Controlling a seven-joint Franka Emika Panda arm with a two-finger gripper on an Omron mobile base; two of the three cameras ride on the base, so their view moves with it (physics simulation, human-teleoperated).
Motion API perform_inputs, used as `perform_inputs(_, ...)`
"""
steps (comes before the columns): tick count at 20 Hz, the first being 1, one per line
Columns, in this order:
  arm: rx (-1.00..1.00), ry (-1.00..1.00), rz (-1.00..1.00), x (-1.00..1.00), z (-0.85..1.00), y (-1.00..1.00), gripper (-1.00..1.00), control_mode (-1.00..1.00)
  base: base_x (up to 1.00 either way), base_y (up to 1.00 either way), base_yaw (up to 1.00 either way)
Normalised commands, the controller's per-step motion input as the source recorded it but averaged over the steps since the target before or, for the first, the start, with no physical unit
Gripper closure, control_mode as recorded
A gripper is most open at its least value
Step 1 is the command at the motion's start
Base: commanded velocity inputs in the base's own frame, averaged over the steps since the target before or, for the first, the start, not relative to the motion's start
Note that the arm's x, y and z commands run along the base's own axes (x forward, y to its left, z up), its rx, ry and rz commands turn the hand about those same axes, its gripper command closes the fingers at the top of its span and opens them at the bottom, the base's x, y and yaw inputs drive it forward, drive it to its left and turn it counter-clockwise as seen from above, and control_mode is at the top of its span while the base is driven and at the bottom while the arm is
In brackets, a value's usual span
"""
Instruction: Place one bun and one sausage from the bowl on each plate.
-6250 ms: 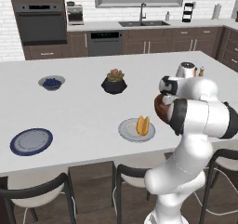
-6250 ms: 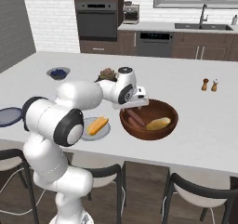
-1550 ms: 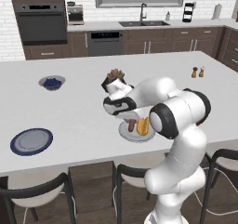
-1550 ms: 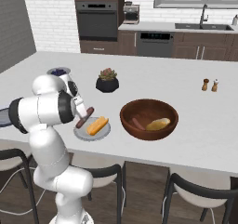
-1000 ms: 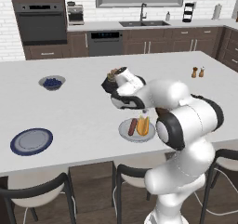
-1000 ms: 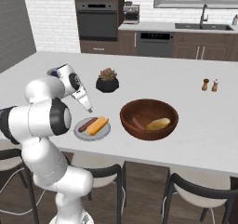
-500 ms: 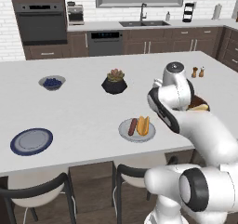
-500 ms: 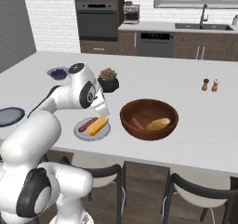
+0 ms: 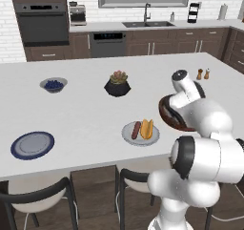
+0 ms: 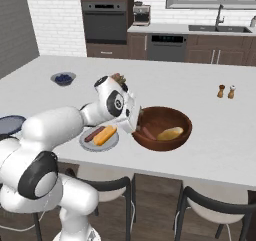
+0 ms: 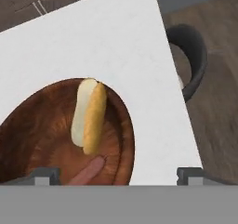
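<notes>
The dark reddish-brown bowl [image 10: 165,144] holds one bun [image 10: 170,133] and one sausage [image 10: 149,133]. My gripper [image 10: 135,124] hovers over the bowl's left rim, open and holding nothing. In the hand view the bowl [image 11: 42,125] lies below, with its bun [image 11: 89,116] and sausage [image 11: 88,172] between my widely spread fingertips [image 11: 44,174]. The light grey plate [image 9: 127,134] carries a sausage [image 9: 137,130] and a bun [image 9: 147,129] side by side. The blue-rimmed plate [image 9: 32,144] lies bare at the counter's left. My arm partly hides the bowl [image 9: 167,113] in the left base view.
A black plant pot [image 9: 117,84] and a small grey bowl of berries [image 9: 53,84] stand further back. Salt and pepper shakers [image 10: 226,91] are at the far right. Chairs [image 10: 215,207] line the counter's front edge.
The arm carried a sausage from the bowl to the light grey plate, left it beside the bun, then swung back right to the bowl with open fingers.
</notes>
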Motion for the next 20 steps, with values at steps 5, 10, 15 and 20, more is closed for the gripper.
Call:
perform_inputs(5,0.01,0.00,-0.20,0.01,-0.01,-0.37,-1.00,-1.00,0.00,0.00,0.00)
perform_inputs(10,0.00,0.05,-0.18,0.28,-0.17,-0.57,-1.00,-1.00,0.00,0.00,0.00)
perform_inputs(15,0.00,0.16,-0.17,0.23,-0.24,-0.44,-1.00,-1.00,0.00,0.00,0.00)
perform_inputs(20,0.00,0.14,-0.07,0.18,-0.25,-0.15,-1.00,-1.00,0.00,0.00,0.00)
